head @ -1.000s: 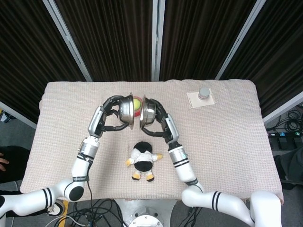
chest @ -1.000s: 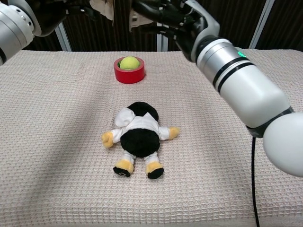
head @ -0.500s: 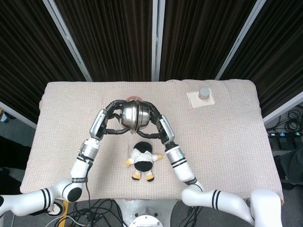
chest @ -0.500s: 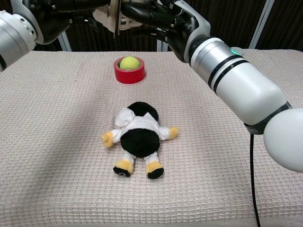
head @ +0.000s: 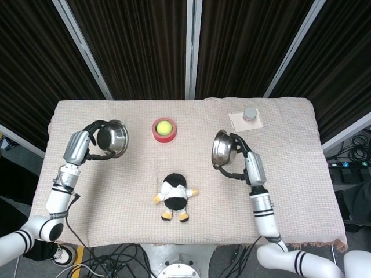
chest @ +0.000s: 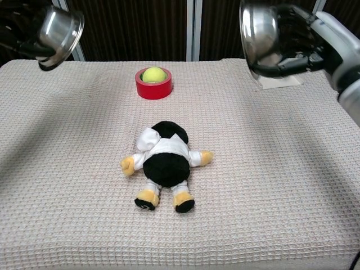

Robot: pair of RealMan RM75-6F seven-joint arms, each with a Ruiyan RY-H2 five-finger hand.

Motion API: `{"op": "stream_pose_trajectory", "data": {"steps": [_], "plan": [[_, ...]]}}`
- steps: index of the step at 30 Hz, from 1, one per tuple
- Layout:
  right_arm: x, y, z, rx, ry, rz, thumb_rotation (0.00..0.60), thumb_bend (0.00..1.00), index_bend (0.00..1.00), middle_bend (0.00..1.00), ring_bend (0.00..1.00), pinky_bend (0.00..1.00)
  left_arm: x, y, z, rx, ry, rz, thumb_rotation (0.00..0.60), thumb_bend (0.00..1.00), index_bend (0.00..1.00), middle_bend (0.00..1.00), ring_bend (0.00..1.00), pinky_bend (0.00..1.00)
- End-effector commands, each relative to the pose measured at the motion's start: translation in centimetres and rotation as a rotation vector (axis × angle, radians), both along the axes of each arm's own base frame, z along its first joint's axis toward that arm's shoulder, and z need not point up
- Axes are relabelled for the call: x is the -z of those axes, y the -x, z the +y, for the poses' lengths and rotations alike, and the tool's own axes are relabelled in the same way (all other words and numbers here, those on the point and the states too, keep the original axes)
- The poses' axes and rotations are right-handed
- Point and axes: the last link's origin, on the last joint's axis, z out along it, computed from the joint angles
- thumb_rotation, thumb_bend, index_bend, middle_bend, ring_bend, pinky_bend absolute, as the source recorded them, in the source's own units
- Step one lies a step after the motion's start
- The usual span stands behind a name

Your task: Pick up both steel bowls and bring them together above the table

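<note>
My left hand (head: 87,145) grips one steel bowl (head: 112,139) above the left part of the desk (head: 301,174), fingers curled round its rim. That bowl is tipped on its side, its mouth facing right toward the middle, its round bottom toward my wrist. My right hand (head: 242,159) clamps the other bowl (head: 221,149) above the right part of the desk; it too is tilted up on edge, its mouth turned left, toward the first bowl. The two bowls hang well apart, open sides facing each other across the middle.

Between them, at the far middle of the desk, lies a red tape roll (head: 164,129) with a yellow-green ball (head: 165,127) sitting in its hole. Nearer to me, in the middle, a black and white plush toy (head: 174,197) lies flat, yellow feet toward me. At the far right a small grey cap-like thing (head: 250,113) stands on a pale square pad (head: 246,122).

A beige waffle-weave cloth covers the desk. Behind it hang dark curtains with pale metal posts (head: 190,49). Cables (head: 116,255) lie on the floor below.
</note>
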Motion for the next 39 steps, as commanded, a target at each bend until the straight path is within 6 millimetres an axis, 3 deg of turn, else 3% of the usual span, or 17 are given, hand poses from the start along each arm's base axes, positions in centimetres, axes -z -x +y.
{"op": "stream_pose_trajectory", "data": {"steps": [1,6,12,14,17,19,21,24,30,33,39], "plan": [[-2.6,6.4,6.3,0.218,-0.063,0.449,0.6,0.17,0.44,0.32,0.26,0.38,-0.5,3.4,0.3,0.005,0.081,0.434,0.6,0.12,0.47,0.47,0.42,0.58],[-1.9,6.6,7.2,0.263,-0.184,0.537,0.6,0.17,0.41,0.3,0.25,0.35,1.9,3.4,0.4,0.034,0.12,0.594,0.6,0.12,0.46,0.46,0.41,0.57],[-0.4,6.4,7.3,0.271,-0.277,0.597,0.6,0.17,0.37,0.28,0.23,0.33,3.4,3.5,1.2,0.022,0.155,0.63,0.6,0.12,0.44,0.44,0.41,0.55],[-0.2,6.2,7.0,0.27,-0.289,0.592,0.6,0.17,0.35,0.28,0.22,0.33,3.6,3.5,1.2,0.024,0.177,0.639,0.6,0.1,0.37,0.41,0.38,0.53],[0.1,6.0,6.5,0.265,-0.31,0.581,0.6,0.15,0.24,0.23,0.17,0.29,3.7,3.5,1.0,0.017,0.234,0.636,0.6,0.05,0.09,0.26,0.24,0.38],[0.2,6.0,6.4,0.257,-0.329,0.582,0.6,0.11,0.12,0.17,0.09,0.22,3.7,3.5,0.9,0.013,0.254,0.63,0.6,0.02,0.02,0.13,0.13,0.26],[0.0,5.8,6.2,0.247,-0.334,0.593,0.6,0.05,0.01,0.05,0.01,0.09,3.5,3.4,0.9,0.009,0.261,0.614,0.6,0.0,0.0,0.04,0.05,0.17],[-0.3,5.5,6.1,0.242,-0.31,0.566,0.6,0.0,0.0,0.0,0.0,0.0,3.2,3.3,1.0,0.009,0.235,0.579,0.6,0.0,0.0,0.0,0.0,0.09],[-1.1,5.8,6.4,0.242,-0.289,0.552,0.6,0.0,0.0,0.0,0.0,0.0,1.6,3.8,0.6,-0.001,0.185,0.608,0.6,0.0,0.0,0.0,0.0,0.07],[-1.8,5.7,7.0,0.231,-0.24,0.548,0.6,0.0,0.0,0.0,0.0,0.0,0.1,4.3,-1.5,-0.039,0.106,0.56,0.6,0.0,0.0,0.0,0.0,0.07],[-3.5,7.0,8.4,0.149,-0.017,0.57,0.6,0.0,0.0,0.0,0.0,0.0,-1.5,6.7,-10.1,-0.224,-0.063,0.434,0.6,0.0,0.0,0.0,0.0,0.07]]}}
